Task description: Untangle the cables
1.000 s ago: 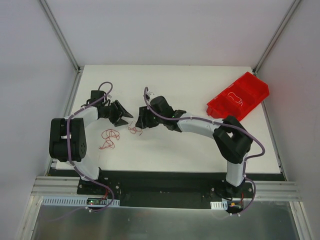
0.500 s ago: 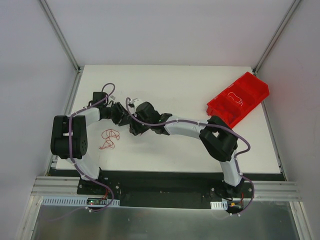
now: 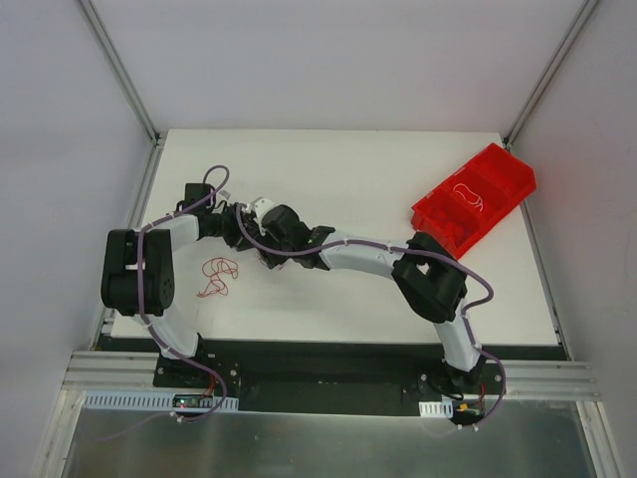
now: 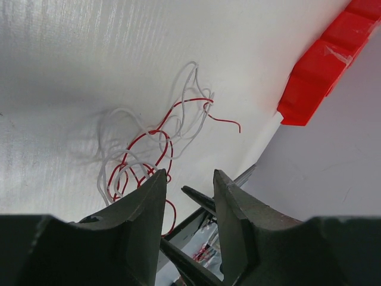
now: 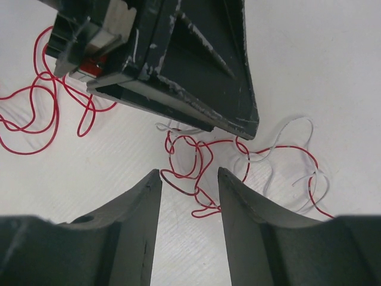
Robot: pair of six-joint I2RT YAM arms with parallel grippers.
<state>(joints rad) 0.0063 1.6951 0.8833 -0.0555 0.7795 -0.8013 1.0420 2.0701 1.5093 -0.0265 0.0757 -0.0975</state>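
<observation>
1. Both arms are reaching into the same patch, left of the middle of the table [image 3: 368,299]. I'd guess that's because untangling takes two pull points, one on each side of the knot.
2. The tangle [image 4: 158,140] is a bunch of thin red and whitish cables lying flat on the white surface. It sits right under the two tool heads. From the top view you can barely see it because the arms cover it.
3. The left gripper [image 4: 189,179] has its jaws partway apart with nothing pinched. The wires lie just past its tips, not between the pads. It looks lined up for a grab, not mid-grab.
4. The right gripper [image 5: 189,179] is the same story: a moderate gap and no hold on anything. Some red loops of the tangle [image 5: 202,155] lie on the table in line with the gap. The left tool's black body hangs just over them.
5. A separate loose red bunch [image 3: 218,277] lies off on its own toward the near left, well clear of the action. In the right wrist view it's the big curl at the left edge [image 5: 36,113].
6. The red bin [image 3: 443,224] sits at the far right with a whitish wire [image 3: 466,191] in it. My guess is that's where freed ones go.
7. The risk I see is two sets of fingers this close bumping each other before either gets a strand.
</observation>
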